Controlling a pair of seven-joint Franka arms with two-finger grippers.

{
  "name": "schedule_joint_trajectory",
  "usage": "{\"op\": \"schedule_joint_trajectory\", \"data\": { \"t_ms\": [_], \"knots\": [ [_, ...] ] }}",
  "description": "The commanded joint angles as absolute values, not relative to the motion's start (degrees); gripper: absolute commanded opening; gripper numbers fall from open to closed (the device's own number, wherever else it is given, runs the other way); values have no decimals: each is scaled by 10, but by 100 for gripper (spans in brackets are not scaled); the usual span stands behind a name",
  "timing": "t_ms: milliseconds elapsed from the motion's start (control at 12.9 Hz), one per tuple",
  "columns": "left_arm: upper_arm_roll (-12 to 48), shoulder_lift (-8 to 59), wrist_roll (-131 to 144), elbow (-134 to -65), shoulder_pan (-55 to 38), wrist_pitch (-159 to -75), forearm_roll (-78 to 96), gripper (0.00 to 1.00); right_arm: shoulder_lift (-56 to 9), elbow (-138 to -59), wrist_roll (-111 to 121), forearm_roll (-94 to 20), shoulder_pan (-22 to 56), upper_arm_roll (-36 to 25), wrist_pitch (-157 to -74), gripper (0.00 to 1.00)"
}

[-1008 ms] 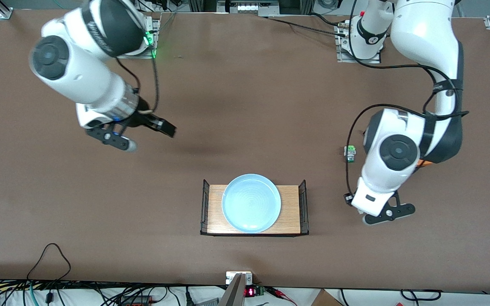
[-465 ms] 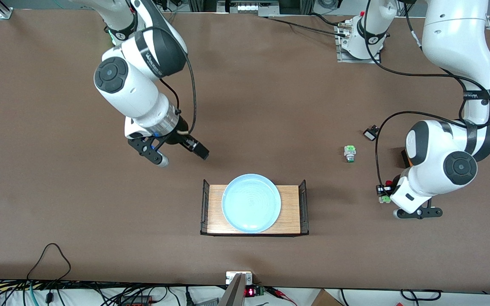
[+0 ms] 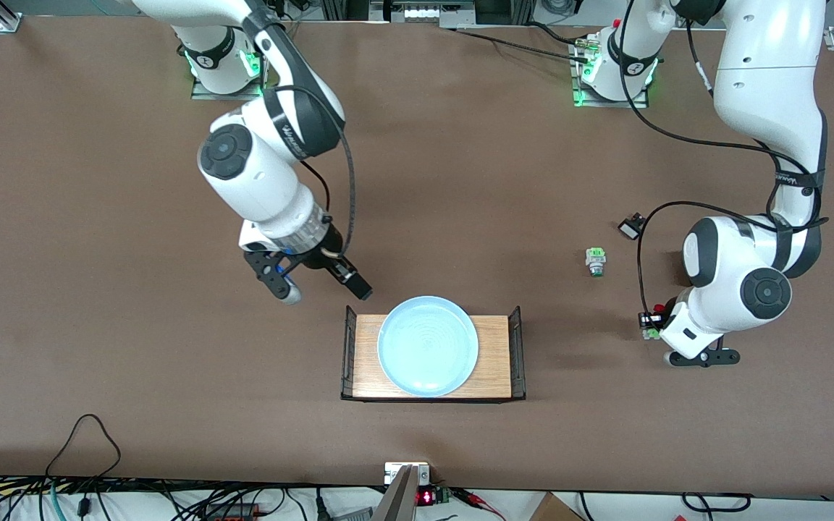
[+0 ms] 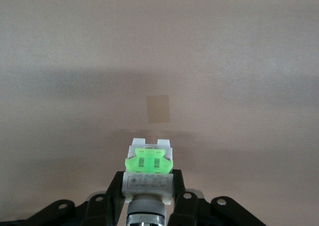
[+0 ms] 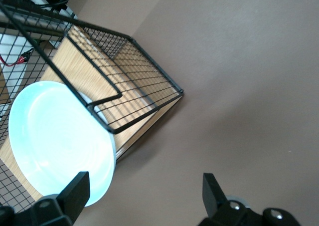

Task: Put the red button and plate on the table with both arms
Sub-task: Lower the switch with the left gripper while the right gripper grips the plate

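The red button (image 3: 651,333) has a dark red cap, a whitish body and a green block. My left gripper (image 3: 653,324) is shut on it, low over the table (image 3: 135,347) at the left arm's end. In the left wrist view the button (image 4: 148,162) sits between the fingers of my left gripper (image 4: 148,187), green block outward. The light blue plate (image 3: 428,346) lies on a wooden tray (image 3: 495,354). My right gripper (image 3: 324,288) is open and empty, over the table beside the tray's right-arm end. In the right wrist view, my right gripper (image 5: 144,191) is beside the plate (image 5: 55,141).
A green-and-silver part (image 3: 595,260) and a small black-and-white part (image 3: 630,228) lie on the table near the left arm. The tray has black wire ends (image 5: 124,86). Cables (image 3: 84,434) lie at the table edge nearest the front camera.
My right arm has swung from its end of the table toward the tray, gripper still open. My left arm has turned and shifted toward its end of the table, the red button now showing in its gripper.
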State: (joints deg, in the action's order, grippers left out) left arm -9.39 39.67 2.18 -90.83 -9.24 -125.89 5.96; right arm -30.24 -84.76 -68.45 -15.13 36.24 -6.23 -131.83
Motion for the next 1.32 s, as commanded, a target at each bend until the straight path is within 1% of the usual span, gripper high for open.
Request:
{"op": "schedule_joint_trajectory", "data": {
  "t_ms": [0, 78, 233, 388, 543, 776, 1008, 1086, 1241],
  "knots": [
    [-90, 405, 0, -909, -86, -1266, 90, 5, -334, -809, -699, -160, 373, -66, -1323, 100],
    [-90, 409, 0, -909, -86, -1275, 91, 6, -338, -809, -697, -160, 373, -66, -1324, 100],
    [-90, 417, 0, -909, -88, -1276, 91, 9, -351, -809, -693, -161, 373, -66, -1357, 100],
    [-90, 419, -4, -909, -87, -1276, 91, 15, -366, -808, -690, -161, 374, -65, -1378, 100],
    [-90, 422, -6, -909, -87, -1276, 91, 29, -376, -808, -688, -166, 374, -65, -1400, 100],
    [-90, 423, -6, -907, -87, -1276, 91, 64, -385, -808, -688, -168, 376, -65, -1420, 100],
    [-91, 422, -7, -903, -85, -1273, 91, 82, -391, -808, -688, -168, 377, -65, -1422, 100],
    [-91, 418, -7, -903, -84, -1270, 91, 100, -395, -807, -688, -168, 377, -65, -1427, 100],
    [-92, 400, -10, -903, -82, -1261, 90, 100, -399, -804, -688, -169, 381, -64, -1440, 100]
  ]
}}
